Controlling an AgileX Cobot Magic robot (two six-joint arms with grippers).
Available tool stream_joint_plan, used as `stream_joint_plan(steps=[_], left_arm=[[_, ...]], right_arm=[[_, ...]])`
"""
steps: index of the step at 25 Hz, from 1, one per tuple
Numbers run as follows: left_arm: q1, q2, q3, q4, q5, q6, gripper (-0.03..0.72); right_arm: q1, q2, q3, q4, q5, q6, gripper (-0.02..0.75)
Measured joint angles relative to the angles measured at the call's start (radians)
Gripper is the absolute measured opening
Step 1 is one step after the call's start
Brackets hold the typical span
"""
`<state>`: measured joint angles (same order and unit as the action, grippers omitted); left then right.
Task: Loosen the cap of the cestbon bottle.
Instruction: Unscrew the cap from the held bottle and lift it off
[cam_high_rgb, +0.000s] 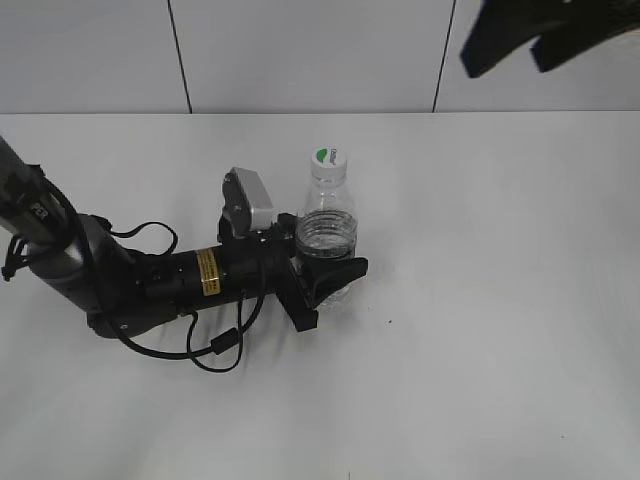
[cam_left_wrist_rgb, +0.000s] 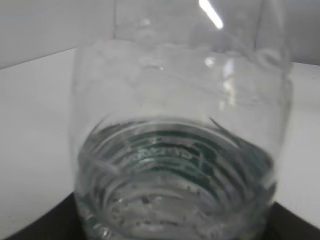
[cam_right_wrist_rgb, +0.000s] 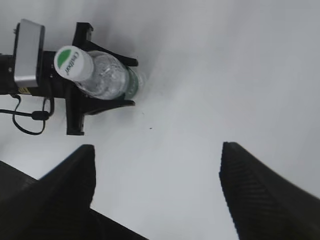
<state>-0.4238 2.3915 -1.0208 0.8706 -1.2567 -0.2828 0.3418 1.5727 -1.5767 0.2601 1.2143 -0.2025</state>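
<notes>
The cestbon bottle (cam_high_rgb: 326, 225) stands upright on the white table, clear with a dark green label low down. Its white cap (cam_high_rgb: 326, 159) with a green mark sits on top. My left gripper (cam_high_rgb: 328, 280) is shut on the bottle's lower body. In the left wrist view the bottle (cam_left_wrist_rgb: 175, 150) fills the frame. My right gripper (cam_high_rgb: 510, 42) hangs high at the top right, open and empty. The right wrist view looks down on the bottle (cam_right_wrist_rgb: 107, 77) and its cap (cam_right_wrist_rgb: 73, 62), with the open jaws (cam_right_wrist_rgb: 156, 165) low in the frame.
The left arm (cam_high_rgb: 120, 275) lies low across the table's left side with a black cable (cam_high_rgb: 215, 350) looped beside it. The table's far edge meets a white panelled wall (cam_high_rgb: 300, 50).
</notes>
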Motion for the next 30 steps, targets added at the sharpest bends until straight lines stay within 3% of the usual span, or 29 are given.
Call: stream_joint_plan(steps=[6, 16, 30], left_arm=[[0.000, 0.000, 0.000, 0.000, 0.000, 0.000, 0.401], [0.000, 0.000, 0.000, 0.000, 0.000, 0.000, 0.401], [0.000, 0.000, 0.000, 0.000, 0.000, 0.000, 0.401]], right_arm=[[0.140, 0.194, -0.143, -0.008, 0.000, 0.066, 0.588], [0.245, 0.410, -0.274, -0.008, 0.002, 0.089, 0.588], [0.258, 0.495, -0.311, -0.017, 0.004, 0.091, 0.588]])
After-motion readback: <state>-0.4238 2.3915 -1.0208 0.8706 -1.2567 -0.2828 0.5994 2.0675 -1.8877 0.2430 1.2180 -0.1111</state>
